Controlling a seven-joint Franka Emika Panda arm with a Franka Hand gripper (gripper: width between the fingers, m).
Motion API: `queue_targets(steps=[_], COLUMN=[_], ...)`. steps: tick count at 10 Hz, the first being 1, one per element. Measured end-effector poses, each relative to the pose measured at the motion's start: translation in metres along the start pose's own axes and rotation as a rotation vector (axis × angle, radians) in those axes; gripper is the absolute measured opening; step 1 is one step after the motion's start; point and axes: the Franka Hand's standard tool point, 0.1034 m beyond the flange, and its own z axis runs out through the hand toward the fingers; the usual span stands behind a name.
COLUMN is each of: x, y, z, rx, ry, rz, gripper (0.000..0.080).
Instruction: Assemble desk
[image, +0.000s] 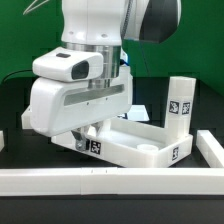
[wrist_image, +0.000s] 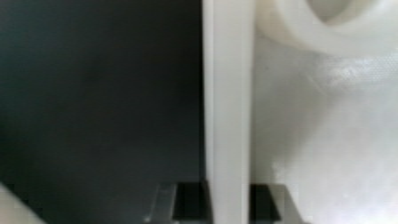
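One stiff-looking, probably light and slippery desk panel (image: 150, 152) lies flat on the worktop (image: 15, 100), best taken by its thin raised rim (wrist_image: 226, 100), where the pincer (wrist_image: 228, 200) sits clamped across it.

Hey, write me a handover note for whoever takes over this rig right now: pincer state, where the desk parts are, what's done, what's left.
Pincer: down on the panel, one finger on each side of its rim; it seems shut on it.
Panel: lies flat just behind the front rail.
Leg: one stands upright in the panel's back corner, at the exterior view's right, apparently fitted. Another leg can be seen in part at the left, behind the pincer.
Done: one leg looks fitted; the socket near the pincer is empty.
Left: probably every other leg has yet to go into its socket.
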Motion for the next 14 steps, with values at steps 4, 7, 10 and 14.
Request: queue_targets(steps=[4,7,10,14], x=[0.013,0.064,0.064,0.075], y=[0.006,0.008,0.007,0.007], z=[-0.004,-0.011,-0.01,-0.014], rx=[-0.075,-0.15,-0.18,-0.16], ry=[-0.006,0.019,0.029,0.028], rz=[-0.317,-0.643,-0.666,-0.604], gripper=[0.0061,0.0061,0.0061,0.0061])
